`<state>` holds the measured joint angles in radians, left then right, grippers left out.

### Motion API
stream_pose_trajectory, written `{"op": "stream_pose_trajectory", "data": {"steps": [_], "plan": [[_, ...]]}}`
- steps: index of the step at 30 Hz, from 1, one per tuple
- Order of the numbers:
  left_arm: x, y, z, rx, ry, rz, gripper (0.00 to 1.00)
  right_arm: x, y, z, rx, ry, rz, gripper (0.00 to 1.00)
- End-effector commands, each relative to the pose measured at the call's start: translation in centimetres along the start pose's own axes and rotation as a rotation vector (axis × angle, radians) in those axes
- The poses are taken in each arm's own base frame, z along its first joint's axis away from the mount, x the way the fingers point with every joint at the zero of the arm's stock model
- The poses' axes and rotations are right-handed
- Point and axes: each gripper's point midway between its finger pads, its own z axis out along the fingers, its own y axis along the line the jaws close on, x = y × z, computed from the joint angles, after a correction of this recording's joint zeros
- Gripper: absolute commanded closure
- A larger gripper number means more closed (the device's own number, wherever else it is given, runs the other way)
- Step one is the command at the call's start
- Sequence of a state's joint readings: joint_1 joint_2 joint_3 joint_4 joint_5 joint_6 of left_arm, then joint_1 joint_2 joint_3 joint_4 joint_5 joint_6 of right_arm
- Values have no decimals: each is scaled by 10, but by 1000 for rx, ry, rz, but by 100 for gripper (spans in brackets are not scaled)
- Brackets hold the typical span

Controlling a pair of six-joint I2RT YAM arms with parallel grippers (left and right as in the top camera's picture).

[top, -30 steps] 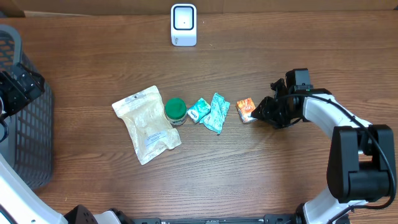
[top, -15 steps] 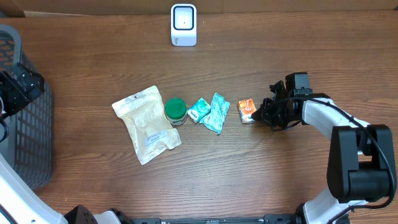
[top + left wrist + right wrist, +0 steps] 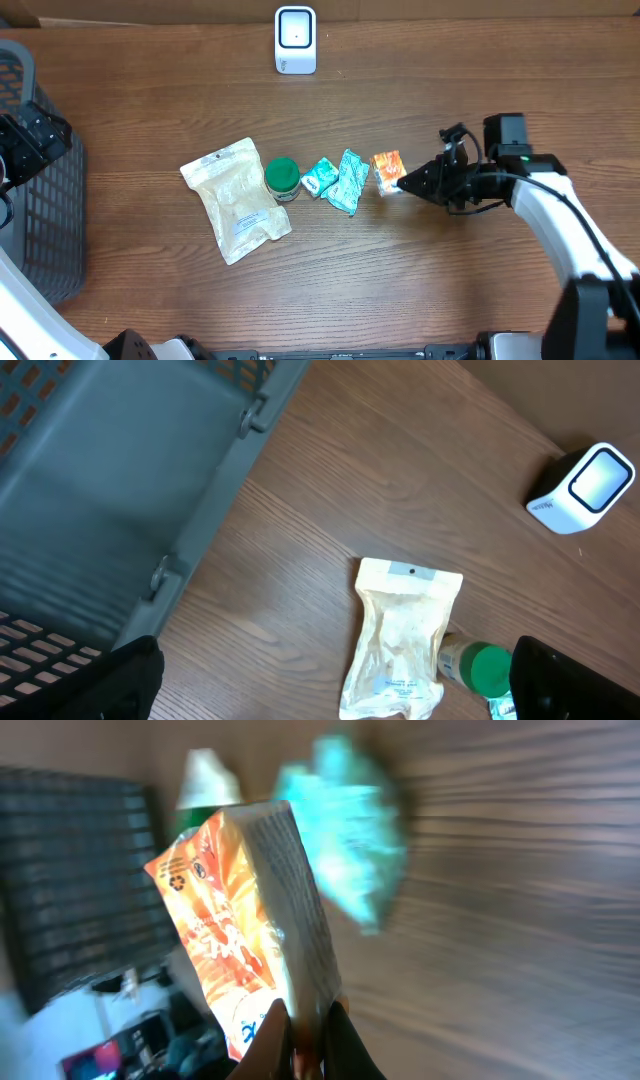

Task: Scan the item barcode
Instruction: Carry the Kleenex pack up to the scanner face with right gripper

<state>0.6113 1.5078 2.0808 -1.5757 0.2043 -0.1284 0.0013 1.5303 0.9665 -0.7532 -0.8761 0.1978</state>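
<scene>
My right gripper (image 3: pixel 404 182) is shut on one edge of a small orange packet (image 3: pixel 388 169), right of the table's middle. In the right wrist view the orange packet (image 3: pixel 238 916) stands up from the pinched fingers (image 3: pixel 272 1050), lifted and blurred with motion. The white scanner (image 3: pixel 296 40) stands at the back centre, also visible in the left wrist view as the scanner (image 3: pixel 585 484) at upper right. My left gripper (image 3: pixel 335 688) hangs open over the table's left side next to the basket, holding nothing.
A clear pouch (image 3: pixel 237 198), a green-lidded bottle (image 3: pixel 282 176) and teal packets (image 3: pixel 339 180) lie in a row left of the orange packet. A dark grey basket (image 3: pixel 45 230) stands at the left edge.
My right gripper has closed on the orange packet. The packet has shifted slightly left and come off the table, and the right arm has risen.
</scene>
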Motion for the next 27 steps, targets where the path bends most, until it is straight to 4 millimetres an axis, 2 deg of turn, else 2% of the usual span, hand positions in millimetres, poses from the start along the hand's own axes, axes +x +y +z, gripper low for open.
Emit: {"op": "stream_pose_trajectory", "data": {"steps": [1, 3, 9, 17, 27], "plan": [[-3, 1, -1, -3, -8, -11, 0, 6, 60, -21, -244, 10, -99, 96], [-3, 1, -1, -3, -7, -11, 0, 16, 95, -36, -432, 45, -140, 96], [-3, 1, -1, -3, -7, -11, 0, 24, 133, -60, -672, 143, -114, 96], [-3, 1, -1, -3, -7, -11, 0, 18, 138, -63, -659, 212, 69, 96], [-3, 1, -1, -3, -8, -11, 0, 11, 142, -65, -654, 221, 90, 96]]}}
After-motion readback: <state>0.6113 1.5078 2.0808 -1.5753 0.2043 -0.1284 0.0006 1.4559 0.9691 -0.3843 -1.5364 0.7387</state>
